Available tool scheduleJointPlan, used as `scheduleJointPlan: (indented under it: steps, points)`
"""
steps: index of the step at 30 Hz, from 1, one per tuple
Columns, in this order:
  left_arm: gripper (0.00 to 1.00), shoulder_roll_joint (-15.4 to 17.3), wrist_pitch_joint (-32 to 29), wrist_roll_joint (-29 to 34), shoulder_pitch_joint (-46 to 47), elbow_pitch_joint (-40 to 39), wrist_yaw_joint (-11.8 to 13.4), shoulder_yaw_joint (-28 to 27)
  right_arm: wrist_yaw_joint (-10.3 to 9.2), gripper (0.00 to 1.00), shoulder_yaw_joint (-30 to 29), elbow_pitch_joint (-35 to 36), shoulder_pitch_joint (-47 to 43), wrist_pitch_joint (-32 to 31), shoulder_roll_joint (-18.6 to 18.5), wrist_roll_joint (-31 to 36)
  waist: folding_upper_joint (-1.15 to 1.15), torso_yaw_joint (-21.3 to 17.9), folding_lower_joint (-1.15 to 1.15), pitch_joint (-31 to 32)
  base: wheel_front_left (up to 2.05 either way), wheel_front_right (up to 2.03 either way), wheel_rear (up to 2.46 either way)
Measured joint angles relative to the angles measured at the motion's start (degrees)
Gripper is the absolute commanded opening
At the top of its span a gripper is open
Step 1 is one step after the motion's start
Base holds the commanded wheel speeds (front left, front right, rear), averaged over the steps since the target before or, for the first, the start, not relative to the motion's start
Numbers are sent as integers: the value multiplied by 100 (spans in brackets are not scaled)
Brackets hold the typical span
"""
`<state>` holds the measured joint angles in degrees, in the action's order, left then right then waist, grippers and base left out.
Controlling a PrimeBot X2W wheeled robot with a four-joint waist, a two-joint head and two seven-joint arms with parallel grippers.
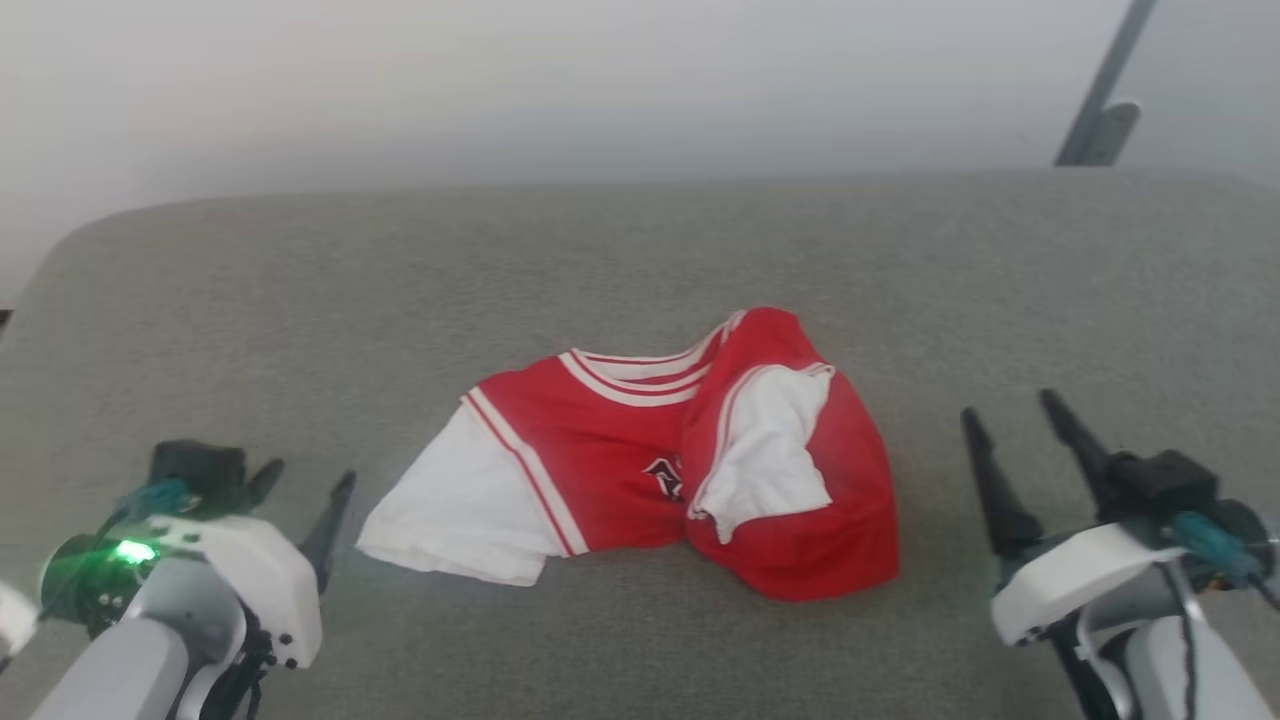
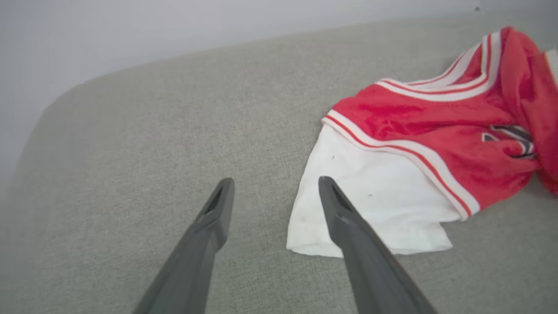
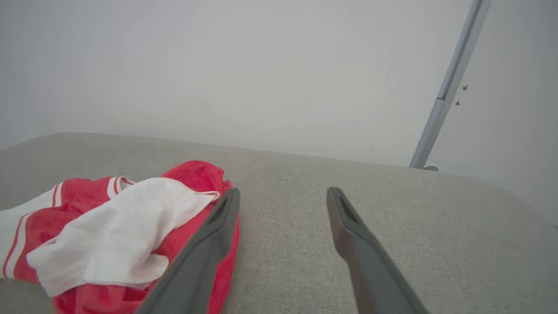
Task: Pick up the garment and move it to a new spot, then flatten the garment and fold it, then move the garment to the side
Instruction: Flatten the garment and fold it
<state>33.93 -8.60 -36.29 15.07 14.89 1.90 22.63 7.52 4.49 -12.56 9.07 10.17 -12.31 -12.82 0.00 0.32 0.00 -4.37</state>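
Head view: a crumpled red, white-sleeved jersey T-shirt (image 1: 600, 450) lies centred on the grey fabric cushion (image 1: 400, 280) between the spread, empty left gripper (image 1: 310, 475) and right gripper (image 1: 1006, 405). To flatten it, best pinch opposite sleeves and draw them apart.

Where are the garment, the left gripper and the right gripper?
garment (image 1: 600, 470), head view, red chest panel.
left gripper (image 1: 308, 480), head view, midway between its open fingertips.
right gripper (image 1: 1007, 403), head view, midway between its open fingertips.
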Motion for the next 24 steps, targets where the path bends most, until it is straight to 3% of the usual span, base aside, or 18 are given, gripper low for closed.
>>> scheduleJointPlan:
  steps: [9,13,24]
  points:
    - [100,-101,1685,53,-717,-432,349,-549,0,100,1113,199,35,-1004,-403,-759,0,445,0,92,0,0,0]
    - [100,-266,2138,57,-949,-482,398,-671,0,100,1365,294,73,-1518,-612,-1042,0,649,0,107,0,0,0]
    - [100,-964,2359,461,-1089,-627,48,-1290,-1,100,1425,256,383,-2604,-902,-1350,0,1192,0,-83,0,0,0]
